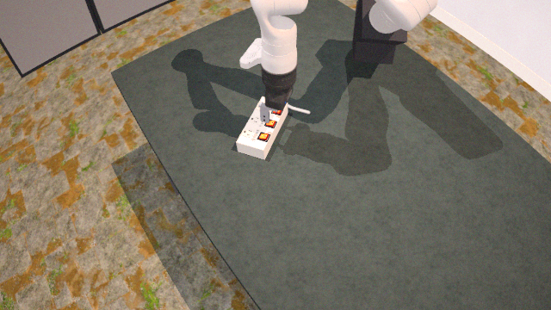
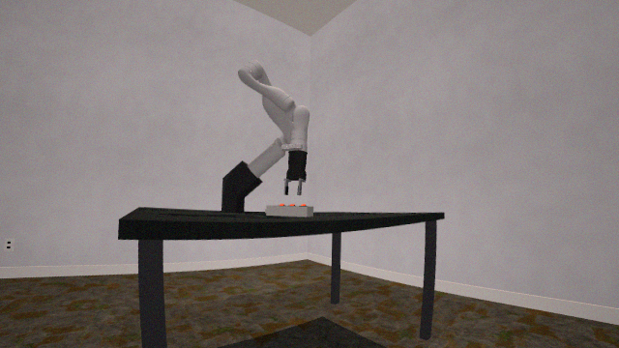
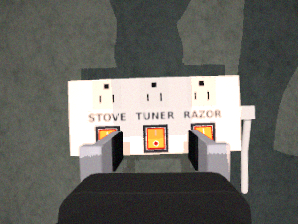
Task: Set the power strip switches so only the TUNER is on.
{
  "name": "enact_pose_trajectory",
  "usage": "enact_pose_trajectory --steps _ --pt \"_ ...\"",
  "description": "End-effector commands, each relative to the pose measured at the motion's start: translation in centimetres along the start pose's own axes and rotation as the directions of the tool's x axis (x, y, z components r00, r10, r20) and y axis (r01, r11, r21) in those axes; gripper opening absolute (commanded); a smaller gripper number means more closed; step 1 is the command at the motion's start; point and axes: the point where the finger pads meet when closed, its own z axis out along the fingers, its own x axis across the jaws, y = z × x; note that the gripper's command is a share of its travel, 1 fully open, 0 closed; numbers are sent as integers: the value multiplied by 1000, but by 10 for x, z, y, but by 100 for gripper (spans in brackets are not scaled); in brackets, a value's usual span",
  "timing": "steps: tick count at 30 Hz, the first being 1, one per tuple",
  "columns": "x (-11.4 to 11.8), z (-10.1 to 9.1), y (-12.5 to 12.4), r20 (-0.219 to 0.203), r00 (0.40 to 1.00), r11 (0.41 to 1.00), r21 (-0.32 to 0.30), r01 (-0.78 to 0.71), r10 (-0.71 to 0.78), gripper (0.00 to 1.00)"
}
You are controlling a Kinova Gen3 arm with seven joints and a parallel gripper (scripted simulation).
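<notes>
A white power strip (image 1: 249,142) (image 2: 289,211) (image 3: 133,96) lies flat and right way up on the dark table (image 1: 344,215) (image 2: 242,224). It bears three rocker switches labelled STOVE (image 3: 105,132), TUNER (image 3: 154,139) (image 1: 270,124) and RAZOR (image 3: 205,129). All three glow orange. My gripper (image 1: 270,113) (image 2: 293,188) (image 3: 155,144) is open and empty. It points straight down a little above the strip, with the TUNER switch between its fingers. The fingers partly hide the STOVE and RAZOR switches in the wrist view.
A short white cord stub (image 1: 299,108) (image 3: 245,149) sticks out of the strip's RAZOR end. The arm's dark base (image 1: 374,43) (image 2: 234,188) stands at the table's far side. The table's curved edge runs to the strip's left.
</notes>
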Motion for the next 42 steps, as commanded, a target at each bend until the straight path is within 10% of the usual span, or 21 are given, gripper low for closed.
enact_pose_trajectory --steps 1,42 --pt "0 0 0 1 1000 1000 -1 -1 1 100" --pt "4 3 3 1 1000 1000 -8 -1 1 100"
